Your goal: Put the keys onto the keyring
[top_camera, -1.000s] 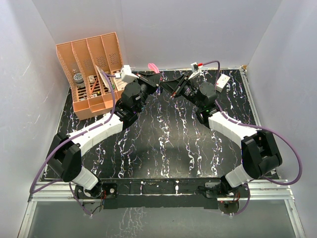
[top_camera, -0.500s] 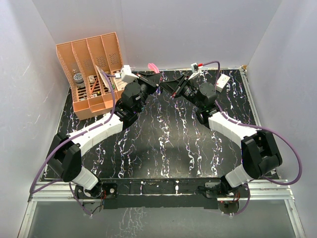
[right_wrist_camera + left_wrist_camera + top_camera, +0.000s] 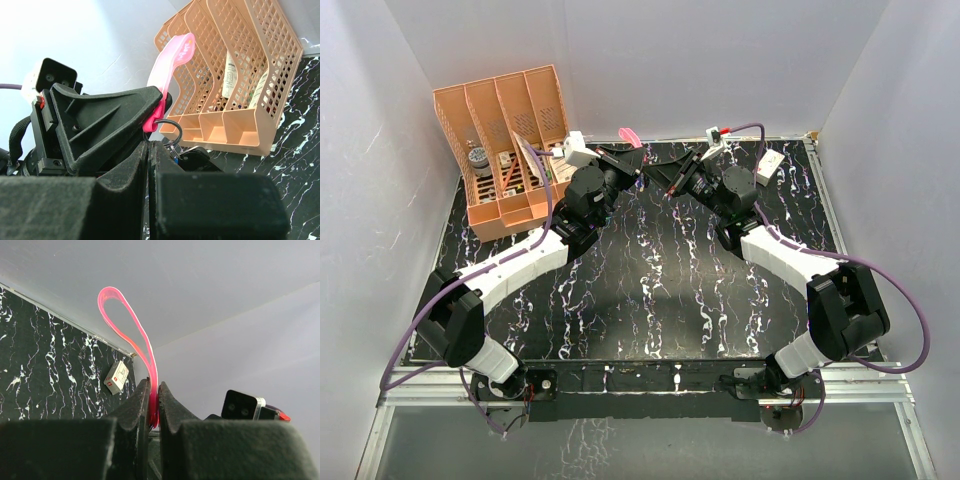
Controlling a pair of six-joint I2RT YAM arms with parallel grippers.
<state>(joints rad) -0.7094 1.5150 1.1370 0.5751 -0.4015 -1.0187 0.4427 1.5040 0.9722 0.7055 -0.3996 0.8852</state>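
My left gripper (image 3: 154,390) is shut on the keyring's pink strap (image 3: 127,330), which loops upward from its fingertips. In the right wrist view the strap (image 3: 172,62) ends in a dark metal ring (image 3: 180,131). A smaller ring hangs from it with a dark key (image 3: 193,158) and a speck of blue beside it. My right gripper (image 3: 149,143) is shut, its tips right under that ring; whether it pinches anything is hidden. From above, both grippers meet at the table's back middle, left (image 3: 632,160), right (image 3: 660,183), with the strap (image 3: 630,135) above them.
An orange mesh file organizer (image 3: 505,145) with small items stands at the back left. A small white box (image 3: 769,162) lies at the back right of the black marbled table (image 3: 650,290). White walls enclose the back and both sides.
The right gripper has stayed still by the left gripper's tip. The left arm and the strap have stayed put.
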